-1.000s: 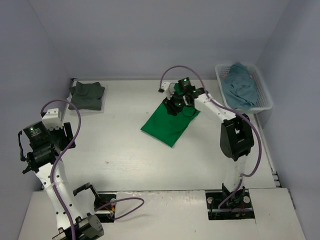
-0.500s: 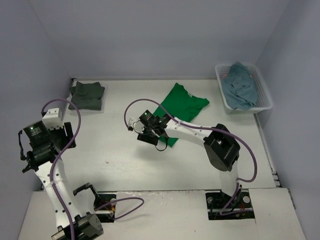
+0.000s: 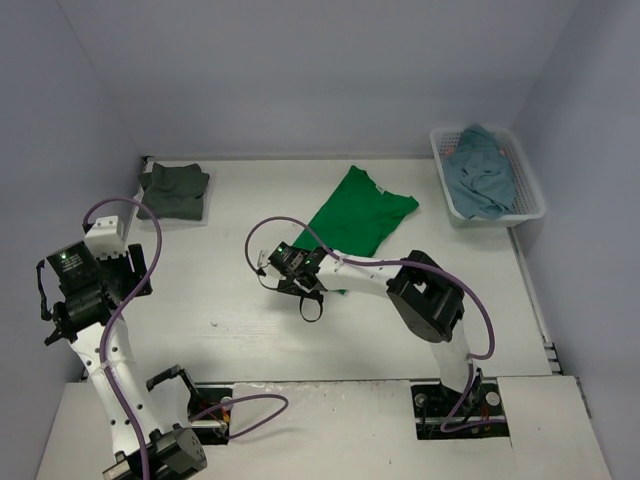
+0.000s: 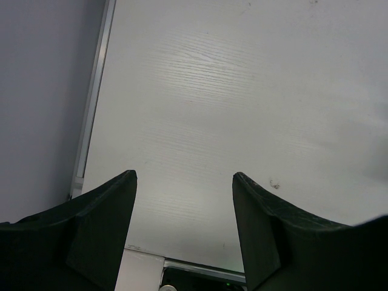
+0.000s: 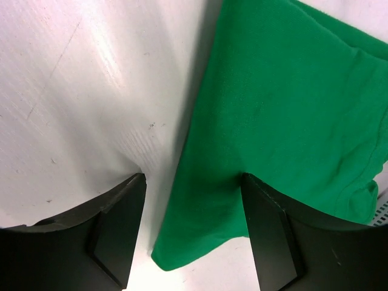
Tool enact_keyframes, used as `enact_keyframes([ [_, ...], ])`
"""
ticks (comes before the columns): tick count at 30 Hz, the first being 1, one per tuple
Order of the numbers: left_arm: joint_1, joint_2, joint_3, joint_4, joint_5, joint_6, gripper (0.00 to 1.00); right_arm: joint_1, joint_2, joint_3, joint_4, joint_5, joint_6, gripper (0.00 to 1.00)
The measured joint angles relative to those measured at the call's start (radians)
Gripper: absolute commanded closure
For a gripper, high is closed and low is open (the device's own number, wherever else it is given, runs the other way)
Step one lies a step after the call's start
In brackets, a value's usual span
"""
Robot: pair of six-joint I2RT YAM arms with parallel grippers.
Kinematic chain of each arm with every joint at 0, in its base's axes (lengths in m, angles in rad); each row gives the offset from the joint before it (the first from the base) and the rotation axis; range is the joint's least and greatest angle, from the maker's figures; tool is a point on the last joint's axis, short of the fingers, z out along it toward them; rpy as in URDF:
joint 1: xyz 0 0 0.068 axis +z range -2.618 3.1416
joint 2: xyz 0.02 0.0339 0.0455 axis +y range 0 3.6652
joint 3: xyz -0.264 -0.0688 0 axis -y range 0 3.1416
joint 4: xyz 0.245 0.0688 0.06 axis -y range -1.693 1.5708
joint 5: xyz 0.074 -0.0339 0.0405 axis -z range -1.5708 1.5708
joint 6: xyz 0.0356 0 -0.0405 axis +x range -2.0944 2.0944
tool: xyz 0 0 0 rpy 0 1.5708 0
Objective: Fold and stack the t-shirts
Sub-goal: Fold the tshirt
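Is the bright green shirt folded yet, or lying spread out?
Spread out: the green shirt lies flat on the table, sleeves and neckline showing.

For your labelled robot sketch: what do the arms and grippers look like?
Both the left arm and right arm are white tubes with black joint blocks. A purple cable loops along each. The left gripper and right gripper have two black wedge-shaped fingers. A green light glows by the left wrist.

Bright green t-shirt [image 3: 358,212] spread flat in the middle; dark grey-green t-shirt [image 3: 176,190] folded far left; teal-blue t-shirt [image 3: 480,172] crumpled in basket [image 3: 528,180].
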Motion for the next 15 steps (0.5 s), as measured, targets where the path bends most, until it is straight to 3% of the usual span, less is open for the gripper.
enact_keyframes([
  [15, 0.0, -0.001, 0.0, 0.0, 0.0, 0.0, 0.41, 0.001, 0.017, -0.025, 0.075, 0.113, -0.006, 0.39],
])
